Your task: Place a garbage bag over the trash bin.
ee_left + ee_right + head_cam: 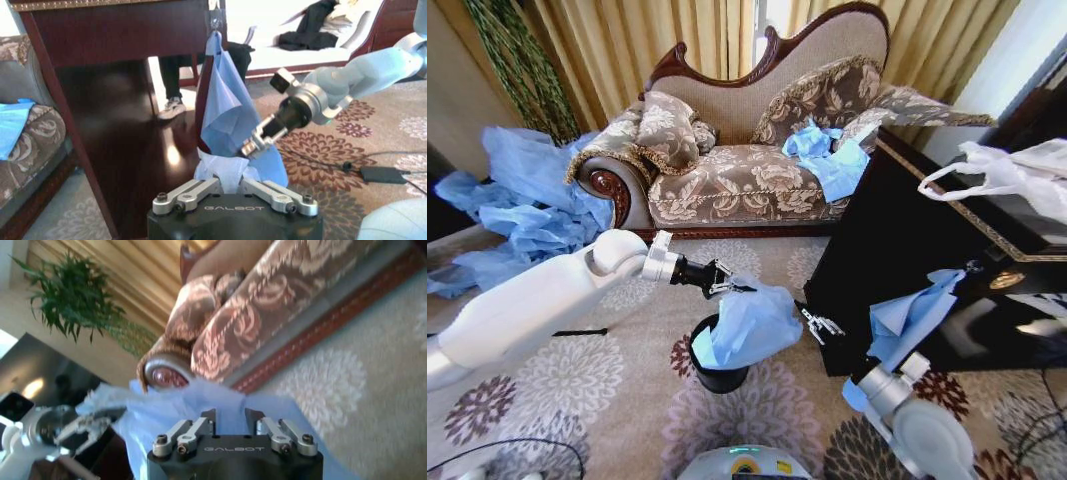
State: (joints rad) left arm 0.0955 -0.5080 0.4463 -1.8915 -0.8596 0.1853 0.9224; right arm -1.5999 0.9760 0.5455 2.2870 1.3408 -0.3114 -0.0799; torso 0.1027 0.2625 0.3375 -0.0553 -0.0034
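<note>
Floral carpet, frame centre — left pincer (727, 283) clenched, right pincer (819, 324) still closing, on garbage bag (752, 325) draped over trash bin (717, 376); best spread its mouth evenly before lowering past the rim.

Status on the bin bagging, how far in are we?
Done: garbage bag picked up and brought over the trash bin. In hand: left gripper pinches a side of it, right gripper still closing on another, the bag bunched over part of the rim. Left: spread the mouth open and pull it down around the whole rim.
</note>
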